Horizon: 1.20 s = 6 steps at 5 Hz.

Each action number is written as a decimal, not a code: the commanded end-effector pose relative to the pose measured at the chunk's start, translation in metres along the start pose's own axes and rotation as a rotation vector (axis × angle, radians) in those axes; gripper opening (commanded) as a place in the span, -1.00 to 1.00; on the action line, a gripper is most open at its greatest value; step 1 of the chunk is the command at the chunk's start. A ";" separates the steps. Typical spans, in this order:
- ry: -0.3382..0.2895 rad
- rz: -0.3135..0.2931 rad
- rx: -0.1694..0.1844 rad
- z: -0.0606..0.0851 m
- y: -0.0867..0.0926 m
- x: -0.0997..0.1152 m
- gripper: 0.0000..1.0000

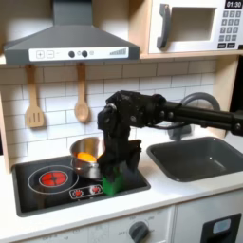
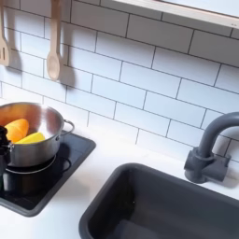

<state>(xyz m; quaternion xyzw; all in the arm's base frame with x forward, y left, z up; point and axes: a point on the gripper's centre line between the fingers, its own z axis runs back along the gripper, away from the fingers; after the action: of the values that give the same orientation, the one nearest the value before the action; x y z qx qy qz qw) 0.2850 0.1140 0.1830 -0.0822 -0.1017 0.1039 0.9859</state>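
In the first exterior view the gripper (image 1: 114,178) is seen lowered over the front edge of the black stovetop (image 1: 57,190), open around a small green object (image 1: 113,183) whose kind cannot be told. The green object stands on the stovetop surface, at about four o'clock from the metal pot (image 1: 86,155) and near it. Orange and yellow pieces are seen inside the metal pot (image 2: 28,131) in both exterior views. A red burner ring (image 1: 54,177) is marked on the stovetop at nine o'clock from the gripper. Two wooden utensils (image 1: 82,104) are hung on the tiled wall at twelve o'clock from the pot. The dark sink (image 1: 195,157) and grey faucet (image 2: 207,149) are placed at three o'clock, well apart from the gripper.
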 end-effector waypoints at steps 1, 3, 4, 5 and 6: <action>0.000 0.014 -0.002 0.001 0.006 0.002 1.00; 0.020 0.014 0.030 -0.013 0.012 0.004 1.00; 0.014 0.003 0.046 -0.015 0.015 0.007 1.00; 0.005 -0.023 0.048 -0.018 0.009 0.010 1.00; -0.005 -0.023 0.044 -0.019 0.006 0.012 1.00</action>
<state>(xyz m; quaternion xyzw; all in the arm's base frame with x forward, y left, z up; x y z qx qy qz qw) 0.2986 0.1202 0.1658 -0.0564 -0.1023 0.0950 0.9886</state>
